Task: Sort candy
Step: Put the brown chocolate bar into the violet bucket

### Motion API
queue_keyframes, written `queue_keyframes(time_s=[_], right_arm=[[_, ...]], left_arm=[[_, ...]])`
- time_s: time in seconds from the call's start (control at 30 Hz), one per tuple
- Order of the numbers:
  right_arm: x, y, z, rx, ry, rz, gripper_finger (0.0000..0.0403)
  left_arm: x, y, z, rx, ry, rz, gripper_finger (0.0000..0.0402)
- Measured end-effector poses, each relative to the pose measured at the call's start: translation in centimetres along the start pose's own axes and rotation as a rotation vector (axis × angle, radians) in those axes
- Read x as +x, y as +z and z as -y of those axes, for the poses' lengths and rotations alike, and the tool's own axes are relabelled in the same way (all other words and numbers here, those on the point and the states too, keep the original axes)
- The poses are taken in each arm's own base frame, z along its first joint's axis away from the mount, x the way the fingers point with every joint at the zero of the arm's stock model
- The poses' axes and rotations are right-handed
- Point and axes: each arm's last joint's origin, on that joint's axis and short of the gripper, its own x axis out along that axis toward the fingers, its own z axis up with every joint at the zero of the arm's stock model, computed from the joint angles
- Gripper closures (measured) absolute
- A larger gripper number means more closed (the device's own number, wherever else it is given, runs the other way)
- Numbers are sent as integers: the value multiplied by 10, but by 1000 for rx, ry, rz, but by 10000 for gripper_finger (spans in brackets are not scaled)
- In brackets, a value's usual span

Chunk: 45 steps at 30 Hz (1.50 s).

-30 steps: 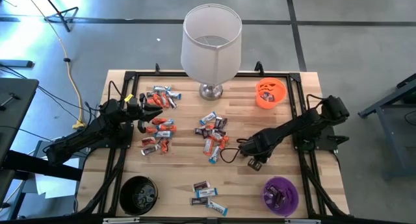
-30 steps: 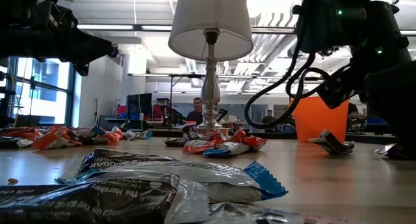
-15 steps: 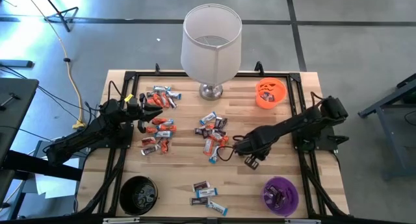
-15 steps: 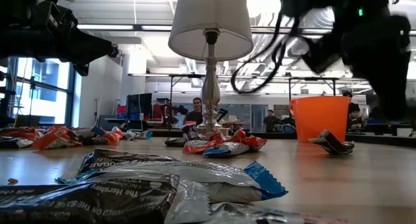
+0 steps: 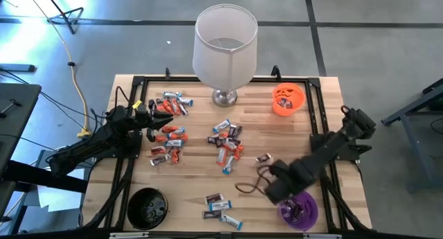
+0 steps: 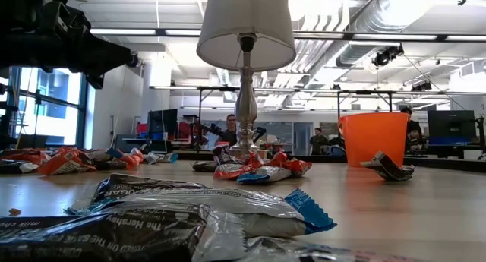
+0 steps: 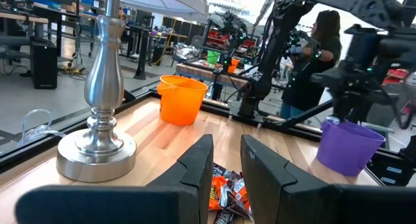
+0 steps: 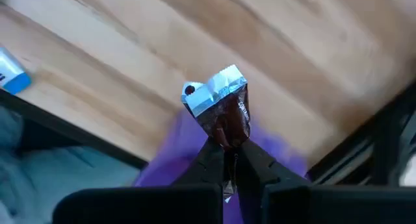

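The right arm reaches from the right side toward the near edge, its tool pinched shut on a candy. The left arm is held well above the table at the left, its tool slightly parted, pointing right.

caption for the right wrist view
Right hand shut on a dark brown candy above the purple bowl.

Candy wrappers are orange-red, dark brown, silvery blue-white; bowls orange, purple, black; pale wood desk; white lampshade.
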Motion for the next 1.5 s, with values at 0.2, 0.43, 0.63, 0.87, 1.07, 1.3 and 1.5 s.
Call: queue_keyframes(time_s=[0.2,0.43,0.63,0.87,1.07,1.3,1.5], right_arm=[[4,-56,9,179,-11,-4,399],[12,-81,10,237,91,139,377],[12,-85,12,156,32,49,312],[12,-82,11,180,21,25,255],[8,-51,3,184,89,234,249],[-1,12,2,-132,-58,381,264],[-8,60,5,-414,-182,398,274]], left_arm=[[0,0,0,0,0,0,337],[0,0,0,0,0,-1,337],[0,0,0,0,0,-1,337],[0,0,0,0,0,0,337],[0,0,0,0,0,-1,337],[0,0,0,0,1,-1,337],[0,0,0,0,0,0,337]])
